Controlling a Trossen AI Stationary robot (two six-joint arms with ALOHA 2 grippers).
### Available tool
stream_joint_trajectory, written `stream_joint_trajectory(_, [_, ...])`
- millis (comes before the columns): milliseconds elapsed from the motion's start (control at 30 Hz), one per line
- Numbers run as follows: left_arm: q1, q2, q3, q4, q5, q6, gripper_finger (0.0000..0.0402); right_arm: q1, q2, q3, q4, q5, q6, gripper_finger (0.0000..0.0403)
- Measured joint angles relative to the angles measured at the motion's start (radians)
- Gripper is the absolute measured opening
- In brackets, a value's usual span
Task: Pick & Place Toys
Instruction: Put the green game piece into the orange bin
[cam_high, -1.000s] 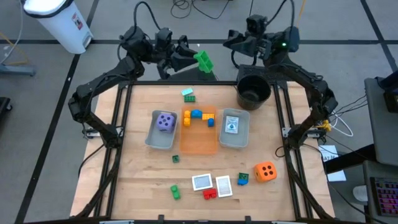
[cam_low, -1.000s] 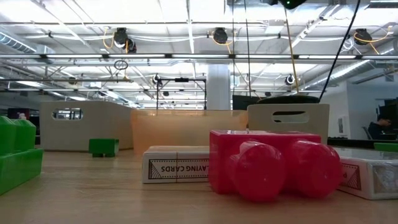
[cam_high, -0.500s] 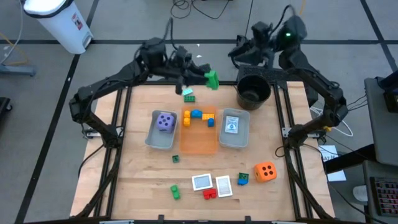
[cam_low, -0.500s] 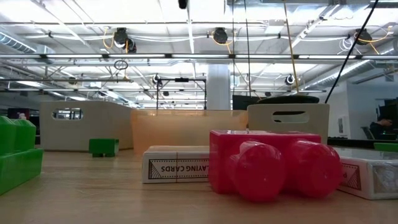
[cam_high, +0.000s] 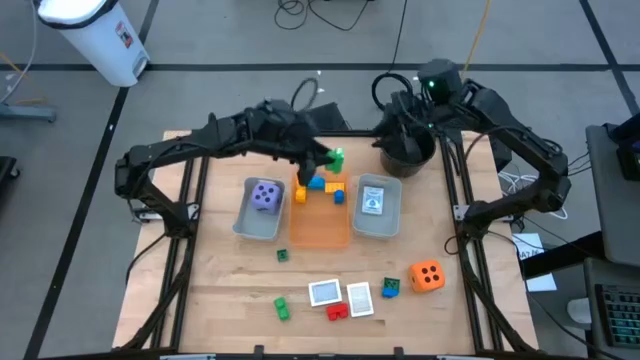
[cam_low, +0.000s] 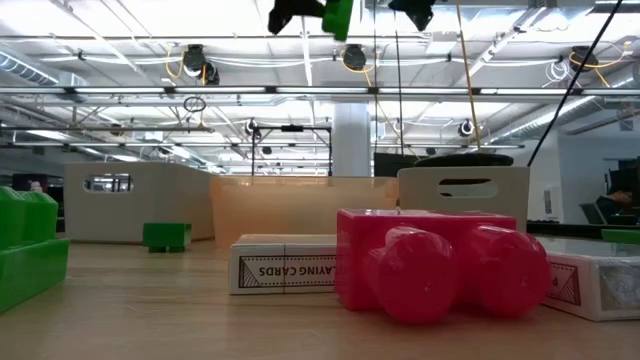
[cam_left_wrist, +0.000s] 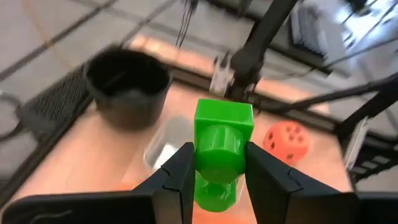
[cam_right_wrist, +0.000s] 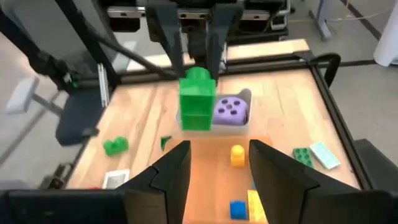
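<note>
Above the orange tray (cam_high: 318, 228) at the bench's far middle, the left tool (cam_high: 326, 162) hangs clenched on a green brick (cam_high: 336, 159), seemingly ready to drop it in. The right tool (cam_high: 408, 112) waits over the black bucket (cam_high: 408, 150); it grips nothing.

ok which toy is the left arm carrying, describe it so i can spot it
Start at the orange tray in the table's middle, between two grey trays. Above its far end, the left gripper is shut on a green brick. Unlike the other green bricks, lying on the wood, this one hangs in the air between dark fingers.
</note>
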Motion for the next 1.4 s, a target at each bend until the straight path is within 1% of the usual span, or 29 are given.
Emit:
stream_joint_trajectory(200, [-0.059,0.046,0.000,-0.143,-0.067,-0.035,0.0109,0.049,-0.023,-0.002,-0.031,0.056,-0.015,0.0157])
stream_joint_trajectory(300, [-0.079,0.071,0.000,-0.222,-0.092,-0.052,0.0109,0.058,-0.052,-0.050,0.003,0.079,-0.003,0.0157])
stream_joint_trajectory(433, [-0.091,0.111,0.000,-0.310,-0.101,-0.059,0.0109,0.067,-0.134,-0.221,0.127,0.119,0.052,0.0157])
stream_joint_trajectory(667, [-0.087,0.217,0.000,-0.375,-0.135,-0.039,0.0109,0.082,-0.327,-0.596,0.472,0.144,0.255,0.0157])
stream_joint_trajectory(767, [-0.081,0.272,0.000,-0.428,-0.119,-0.004,0.0109,0.086,-0.402,-0.727,0.566,0.181,0.316,0.0157])
stream_joint_trajectory(933, [-0.084,0.346,0.000,-0.485,-0.063,0.070,0.0109,0.086,-0.498,-0.884,0.656,0.214,0.385,0.0157])
stream_joint_trajectory(1067, [-0.083,0.380,0.003,-0.489,-0.055,0.116,0.0109,0.086,-0.542,-0.950,0.663,0.258,0.413,0.0157])
stream_joint_trajectory(1167, [-0.080,0.403,0.029,-0.482,-0.056,0.154,0.0109,0.086,-0.558,-0.981,0.668,0.264,0.428,0.0157])
stream_joint_trajectory(1300, [-0.073,0.459,0.089,-0.505,-0.065,0.231,0.0109,0.086,-0.561,-1.006,0.702,0.264,0.439,0.0157])
stream_joint_trajectory(1400, [-0.065,0.522,0.167,-0.575,-0.076,0.289,0.0109,0.086,-0.561,-1.020,0.712,0.265,0.446,0.0157])
